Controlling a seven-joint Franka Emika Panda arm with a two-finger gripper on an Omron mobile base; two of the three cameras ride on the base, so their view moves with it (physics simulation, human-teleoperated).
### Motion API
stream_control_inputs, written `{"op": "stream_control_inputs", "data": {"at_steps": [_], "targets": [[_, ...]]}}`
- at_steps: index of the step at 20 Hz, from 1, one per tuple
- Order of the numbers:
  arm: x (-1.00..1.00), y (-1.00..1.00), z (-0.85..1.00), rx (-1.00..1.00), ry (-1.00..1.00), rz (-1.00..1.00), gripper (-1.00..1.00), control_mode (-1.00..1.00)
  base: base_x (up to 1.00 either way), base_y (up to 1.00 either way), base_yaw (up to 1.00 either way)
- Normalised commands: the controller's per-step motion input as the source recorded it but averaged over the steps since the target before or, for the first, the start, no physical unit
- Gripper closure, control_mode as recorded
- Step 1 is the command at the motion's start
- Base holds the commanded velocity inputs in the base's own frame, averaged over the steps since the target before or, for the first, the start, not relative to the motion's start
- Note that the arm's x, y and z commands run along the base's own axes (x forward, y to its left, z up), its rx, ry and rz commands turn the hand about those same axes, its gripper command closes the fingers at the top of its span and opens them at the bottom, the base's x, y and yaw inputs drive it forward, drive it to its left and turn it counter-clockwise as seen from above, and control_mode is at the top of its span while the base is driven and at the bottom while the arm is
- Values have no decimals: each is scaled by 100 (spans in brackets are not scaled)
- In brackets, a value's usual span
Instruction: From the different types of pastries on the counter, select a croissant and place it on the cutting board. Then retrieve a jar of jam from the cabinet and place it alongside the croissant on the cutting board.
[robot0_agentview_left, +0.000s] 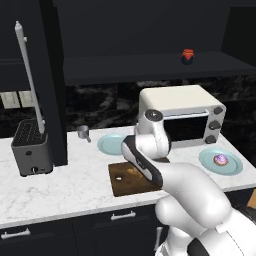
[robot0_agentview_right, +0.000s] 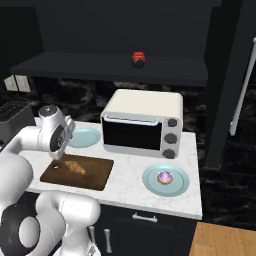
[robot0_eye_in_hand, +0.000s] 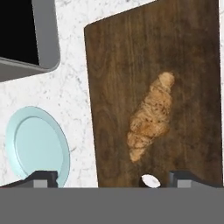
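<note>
The counter (robot0_agentview_right: 125, 182) is white marble with grey veins, over dark drawers with silver handles. Above it hangs the black cabinet (robot0_agentview_right: 115, 67), its dark shelf open to view. A cream oven (robot0_agentview_right: 142, 122) stands at the back of the counter, with a grey toaster (robot0_agentview_left: 31, 147) far off toward 9 o'clock from it in the left base view.

The board (robot0_eye_in_hand: 153, 65) is a flat dark brown wooden rectangle with streaky grain and a small pale hole (robot0_eye_in_hand: 150, 180) near one corner. It lies on the counter in front of the oven. Two round light blue plates sit on the counter: an empty plate (robot0_eye_in_hand: 37, 146) just beside the board, and a second plate (robot0_agentview_right: 165, 179) at 3 o'clock from the board in the right base view, carrying the frosted pastry (robot0_agentview_right: 164, 177), round with pink-purple icing.

The croissant (robot0_eye_in_hand: 151, 114) lies on the board near its middle, golden-brown, ridged, tapering to both ends, much shorter than the board.

The gripper (robot0_eye_in_hand: 111, 178) hangs above the board, apart from the croissant; its fingertips (robot0_eye_in_hand: 41, 178) stand wide apart, with nothing between them.

The jar (robot0_agentview_right: 138, 58) is tiny, red-lidded, upright on the cabinet shelf at 12 o'clock above the oven. A small grey cup (robot0_agentview_left: 83, 132) stands near the wall beside the empty plate.
</note>
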Motion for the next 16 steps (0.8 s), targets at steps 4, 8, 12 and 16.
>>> {"op": "stream_control_inputs", "data": {"at_steps": [4,8,12,16], "targets": [[0,-20,33,-2,-29,46,-100,-100,0,0,0],[1,-10,56,-6,-31,56,-100,-100,0,0,0],[0,-5,62,-12,-25,51,-100,-100,0,0,0],[0,0,63,-14,-28,43,-100,-100,0,0,0]]}}
